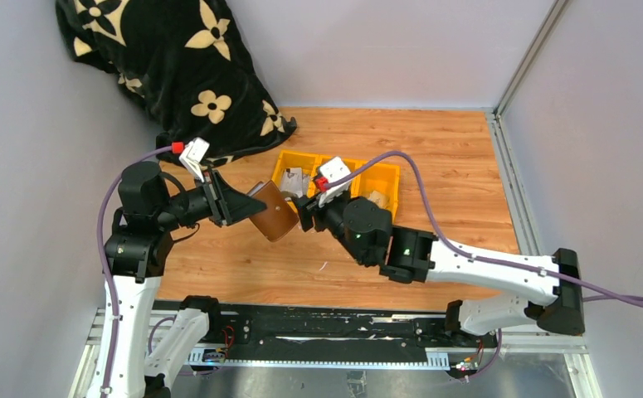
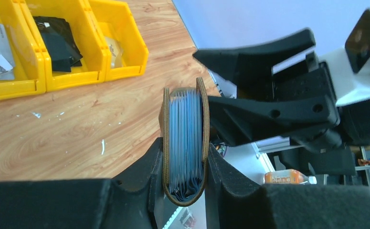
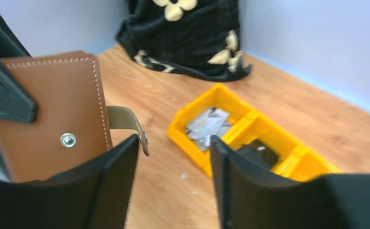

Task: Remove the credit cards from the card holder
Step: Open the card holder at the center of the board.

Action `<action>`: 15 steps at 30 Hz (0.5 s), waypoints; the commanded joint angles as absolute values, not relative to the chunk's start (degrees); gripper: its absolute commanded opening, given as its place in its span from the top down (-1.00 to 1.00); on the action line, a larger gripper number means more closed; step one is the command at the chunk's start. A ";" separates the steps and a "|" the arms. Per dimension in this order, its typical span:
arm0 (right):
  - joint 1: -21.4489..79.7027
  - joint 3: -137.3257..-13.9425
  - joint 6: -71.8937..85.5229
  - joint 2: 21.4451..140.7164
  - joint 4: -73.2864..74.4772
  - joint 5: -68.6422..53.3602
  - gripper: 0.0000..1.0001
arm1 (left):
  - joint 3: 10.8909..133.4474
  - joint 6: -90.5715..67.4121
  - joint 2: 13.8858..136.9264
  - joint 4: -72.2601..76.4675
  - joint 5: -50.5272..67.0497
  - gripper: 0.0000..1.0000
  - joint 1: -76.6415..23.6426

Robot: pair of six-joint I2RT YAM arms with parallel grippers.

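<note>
My left gripper (image 1: 247,205) is shut on the brown leather card holder (image 1: 275,213) and holds it above the table. In the left wrist view the card holder (image 2: 202,119) stands edge-on between my fingers, with several blue-grey card edges (image 2: 186,138) packed inside. My right gripper (image 1: 305,212) is open and empty, just right of the holder. In the right wrist view (image 3: 173,157) the holder's brown face (image 3: 54,119) with a metal snap and a loose olive strap (image 3: 125,119) is at the left finger.
Yellow plastic bins (image 1: 388,178) stand behind the grippers, holding grey papers and a black item (image 2: 58,38). A black blanket with cream flowers (image 1: 177,58) lies in the back left corner. Grey walls close in the table.
</note>
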State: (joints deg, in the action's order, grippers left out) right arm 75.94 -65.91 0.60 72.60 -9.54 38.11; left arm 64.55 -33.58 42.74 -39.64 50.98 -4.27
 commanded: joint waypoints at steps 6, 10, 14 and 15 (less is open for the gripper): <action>60.93 -51.20 25.75 57.16 -20.82 -5.53 -0.58 | 66.22 -36.12 41.25 -34.95 57.55 1.00 -4.22; 60.82 -46.78 30.42 57.83 -30.17 -17.06 -0.63 | 65.69 -39.71 40.64 -30.27 59.74 1.00 -4.22; 60.86 -44.55 36.25 60.33 -38.39 -21.49 -0.63 | 66.08 -41.27 40.30 -28.18 60.88 1.00 -4.22; 60.86 -44.32 37.11 60.96 -39.39 -20.82 -0.63 | 66.14 -41.68 40.25 -27.91 61.29 1.00 -4.23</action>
